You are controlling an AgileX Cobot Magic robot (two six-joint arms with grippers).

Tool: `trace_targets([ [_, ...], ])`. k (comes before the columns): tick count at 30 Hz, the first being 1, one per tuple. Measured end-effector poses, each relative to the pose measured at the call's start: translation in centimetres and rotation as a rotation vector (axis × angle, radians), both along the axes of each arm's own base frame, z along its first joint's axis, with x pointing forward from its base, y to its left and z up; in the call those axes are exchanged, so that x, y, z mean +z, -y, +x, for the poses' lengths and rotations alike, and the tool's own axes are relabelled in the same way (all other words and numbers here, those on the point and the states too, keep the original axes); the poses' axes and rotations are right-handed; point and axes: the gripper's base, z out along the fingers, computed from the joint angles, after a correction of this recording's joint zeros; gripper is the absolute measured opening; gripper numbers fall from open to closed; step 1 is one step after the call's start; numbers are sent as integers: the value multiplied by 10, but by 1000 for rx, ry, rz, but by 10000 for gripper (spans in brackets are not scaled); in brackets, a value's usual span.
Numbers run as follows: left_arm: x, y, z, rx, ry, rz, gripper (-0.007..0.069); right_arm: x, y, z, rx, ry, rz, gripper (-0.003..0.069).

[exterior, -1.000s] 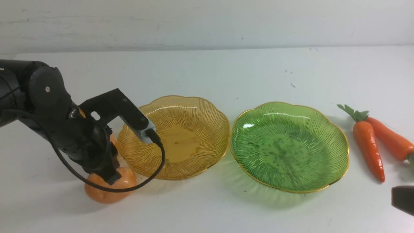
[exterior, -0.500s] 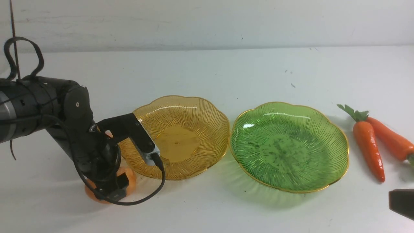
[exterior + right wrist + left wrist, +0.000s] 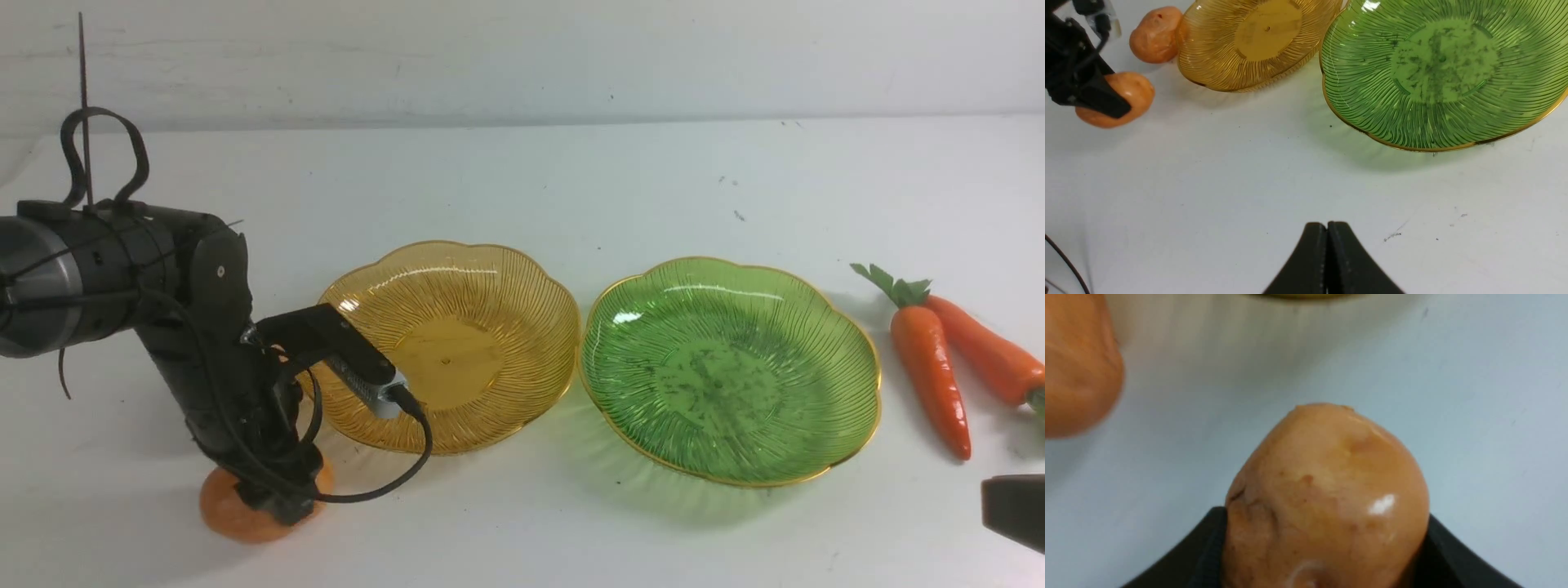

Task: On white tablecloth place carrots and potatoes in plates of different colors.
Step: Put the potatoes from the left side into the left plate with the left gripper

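My left gripper (image 3: 277, 498) is shut on the near potato (image 3: 224, 510), which rests on the white tablecloth (image 3: 522, 531) in front of the amber plate (image 3: 506, 294). In the left wrist view the potato (image 3: 1327, 490) fills the gap between both fingers. The second potato (image 3: 1155, 34) lies against the amber plate's outer side and is hidden behind my arm in the front view. The green plate (image 3: 816, 327) stands to the right of the amber one; both plates hold nothing. Two carrots (image 3: 931, 376) (image 3: 984, 347) lie right of the green plate. My right gripper (image 3: 1327, 228) is shut and holds nothing.
The left arm's cable (image 3: 392, 482) loops low in front of the amber plate's near rim. The right gripper (image 3: 1012, 502) sits at the front right, near the carrots' tips. A pale wall runs behind the table.
My left arm has closed its gripper on the near potato. The potato has shifted slightly left. The right gripper has barely moved.
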Motion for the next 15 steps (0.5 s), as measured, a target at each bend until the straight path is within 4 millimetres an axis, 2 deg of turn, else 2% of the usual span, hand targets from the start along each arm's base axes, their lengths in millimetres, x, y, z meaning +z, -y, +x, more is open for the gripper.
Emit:
trace_targets([
  [4,22,8,8,47,152,-77,421,0,0,0,0,2,4,-15],
  [6,35,16,21,129,267,-179,421,0,0,0,-1,2,4,-15],
  [11,39,25,39,217,369,-286,421,0,0,0,0,2,4,-15],
  [15,27,30,54,258,360,-310,425,1,-1,0,0,3,13,-15],
])
